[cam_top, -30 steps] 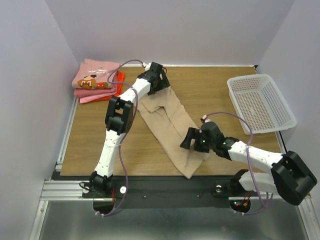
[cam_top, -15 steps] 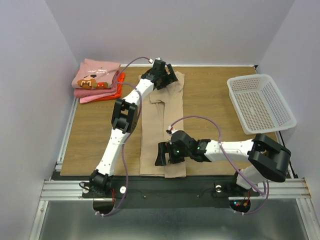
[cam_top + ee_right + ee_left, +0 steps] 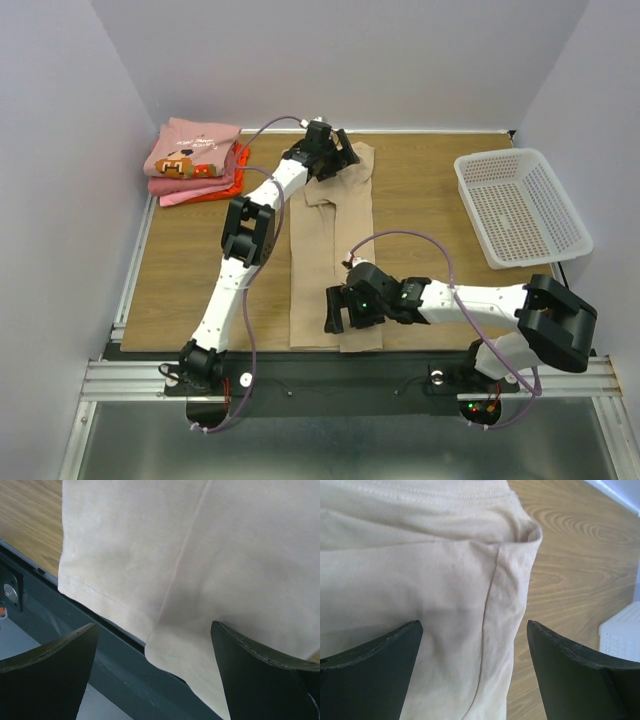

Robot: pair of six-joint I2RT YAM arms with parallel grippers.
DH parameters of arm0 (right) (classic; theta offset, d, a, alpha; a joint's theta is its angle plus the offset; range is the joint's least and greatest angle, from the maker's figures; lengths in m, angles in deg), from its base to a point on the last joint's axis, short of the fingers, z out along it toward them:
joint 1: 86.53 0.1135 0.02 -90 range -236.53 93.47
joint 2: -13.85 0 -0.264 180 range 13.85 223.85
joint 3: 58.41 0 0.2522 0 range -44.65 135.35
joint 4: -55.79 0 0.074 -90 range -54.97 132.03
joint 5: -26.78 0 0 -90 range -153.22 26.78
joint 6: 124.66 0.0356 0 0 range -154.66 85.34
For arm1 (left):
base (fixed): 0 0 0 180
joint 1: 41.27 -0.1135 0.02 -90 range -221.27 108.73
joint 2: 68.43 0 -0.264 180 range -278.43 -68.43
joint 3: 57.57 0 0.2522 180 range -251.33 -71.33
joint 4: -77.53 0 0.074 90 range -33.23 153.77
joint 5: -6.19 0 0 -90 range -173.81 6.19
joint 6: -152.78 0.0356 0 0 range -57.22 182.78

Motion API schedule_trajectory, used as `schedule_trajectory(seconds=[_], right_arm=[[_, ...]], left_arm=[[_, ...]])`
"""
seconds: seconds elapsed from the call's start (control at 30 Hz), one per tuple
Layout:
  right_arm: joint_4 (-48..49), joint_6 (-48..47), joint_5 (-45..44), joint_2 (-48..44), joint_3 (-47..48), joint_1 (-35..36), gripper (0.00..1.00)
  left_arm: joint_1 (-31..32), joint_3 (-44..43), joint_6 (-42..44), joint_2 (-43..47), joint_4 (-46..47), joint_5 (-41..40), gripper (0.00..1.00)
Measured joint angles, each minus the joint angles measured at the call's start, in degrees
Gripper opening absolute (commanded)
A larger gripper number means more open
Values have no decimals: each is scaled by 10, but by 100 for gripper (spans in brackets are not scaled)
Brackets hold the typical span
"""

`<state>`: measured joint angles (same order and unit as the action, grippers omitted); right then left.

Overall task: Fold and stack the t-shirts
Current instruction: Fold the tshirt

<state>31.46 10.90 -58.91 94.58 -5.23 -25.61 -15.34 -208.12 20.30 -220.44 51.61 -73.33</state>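
**Tan shirt** [image 3: 333,250]: folded into a long strip down the middle of the desk [image 3: 175,270], running from far edge to near edge.
- Only your right wrist view shows its near hem hanging past the desk edge over the dark rail [image 3: 115,655].
- Your left wrist view shows the seam and the folded far corner up close.

**Left gripper** [image 3: 338,160]: over the strip's far end, fingers spread wide, holding nothing.

**Right gripper** [image 3: 334,312]: over the near end, fingers likewise apart.

**Stack** [image 3: 193,160]: pink and orange-red shirts, far left corner.

**Basket** [image 3: 520,205]: right edge.

**Hard to see:** from above, the left arm covers part of the strip's far end. You cannot tell whether the fingertips touch the cloth.
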Motion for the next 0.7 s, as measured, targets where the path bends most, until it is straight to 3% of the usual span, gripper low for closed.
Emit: schedule_trajectory(seconds=[0.17, 0.33, 0.43, 0.47, 0.6, 0.7], right_arm=[[-41, -7, -33, -35, 15, 3, 100], [-57, -2, -61, -96, 17, 3, 100], [-70, 12, -83, -147, 12, 3, 100], [-70, 21, -93, -169, 2, 3, 100], [-79, 58, -122, -236, -52, 3, 100], [-99, 75, -130, -252, -78, 3, 100]], left_arm=[[3, 58, 21, 73, -37, -7, 99], [5, 170, 48, 248, -54, -7, 99], [7, 286, 55, 401, -58, -14, 99], [10, 365, 56, 469, -11, -23, 99], [33, 653, 39, 712, 36, -57, 98], [68, 811, 11, 811, 48, -89, 99]])
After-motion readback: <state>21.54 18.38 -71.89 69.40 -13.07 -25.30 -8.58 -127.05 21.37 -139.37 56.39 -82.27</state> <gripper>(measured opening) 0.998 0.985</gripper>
